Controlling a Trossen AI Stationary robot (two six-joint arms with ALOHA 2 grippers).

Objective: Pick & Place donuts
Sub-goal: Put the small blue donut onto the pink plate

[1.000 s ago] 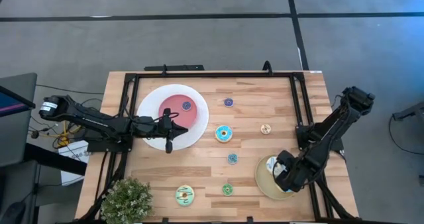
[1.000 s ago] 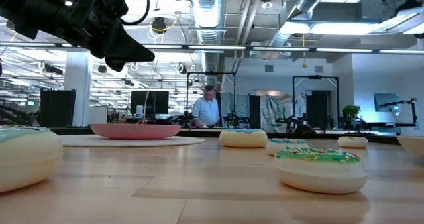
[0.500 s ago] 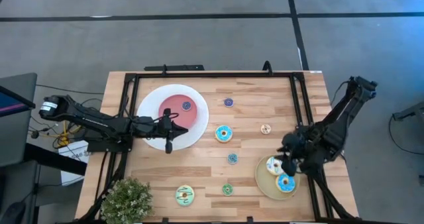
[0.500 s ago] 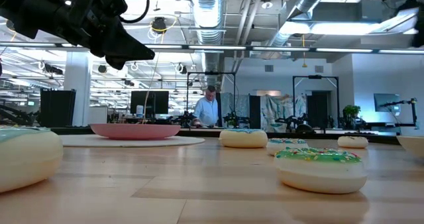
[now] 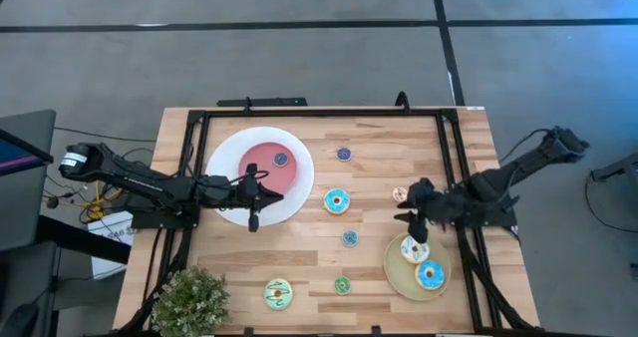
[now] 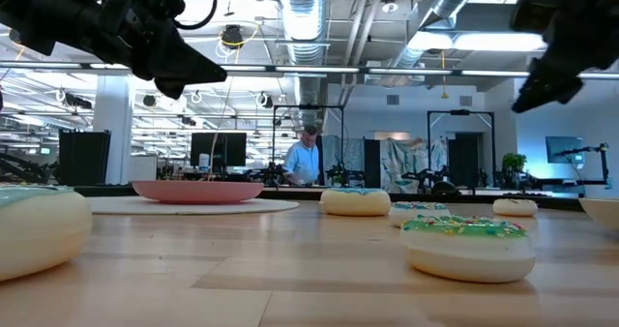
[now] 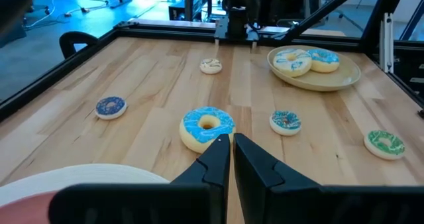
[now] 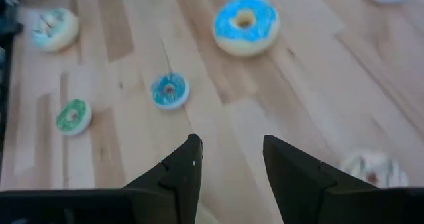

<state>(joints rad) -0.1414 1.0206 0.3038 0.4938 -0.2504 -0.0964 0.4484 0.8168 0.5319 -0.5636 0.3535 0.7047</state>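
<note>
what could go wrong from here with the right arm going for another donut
The right gripper, jaws open and empty, hangs close to the small tan donut and the tan plate; a low sweep might knock either. The plate already holds two donuts, so another could crowd them or slide off.

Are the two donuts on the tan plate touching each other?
Touching. In the left wrist view the white donut and the blue donut sit side by side on the tan plate with their edges meeting and no gap between them.
</note>
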